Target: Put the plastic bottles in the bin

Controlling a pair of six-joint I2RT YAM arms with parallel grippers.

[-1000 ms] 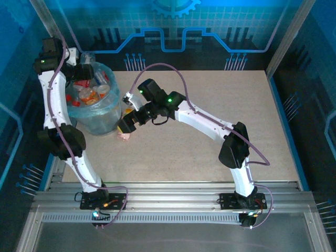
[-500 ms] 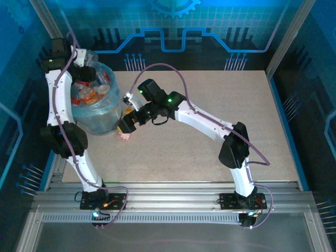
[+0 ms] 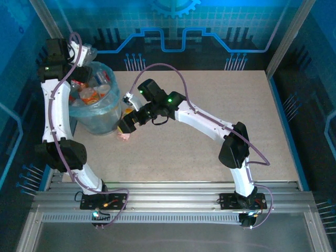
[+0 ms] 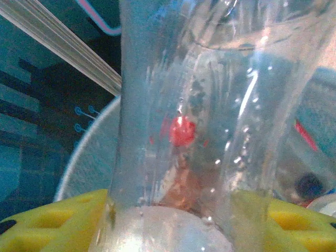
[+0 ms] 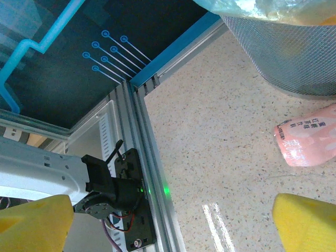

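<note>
Bottles: a heap of bottles (image 3: 92, 94) with red and orange parts is seen inside the bin (image 3: 102, 119), a grey mesh bucket lined with a pale blue-green bag, at the far left of the desk (image 3: 210, 94).
Held bottle: a clear bottle (image 4: 210, 131) is clasped between the yellow pads (image 4: 52, 223) of the left hand (image 3: 84, 52), above the bin's far left rim.
Loose bottle: a pink-labelled bottle (image 5: 310, 139) is laid on the desk, just beside the bin's near wall.
Right hand: the right hand (image 5: 168, 226) is spread wide, nothing grasped, near the pink-labelled bottle.
Change: the left hand is found higher and farther than a second ago; the right arm is unmoved.
Room: the bin is set close to the left frame post (image 3: 44, 18); open desk surface is left to the right of the right arm.
</note>
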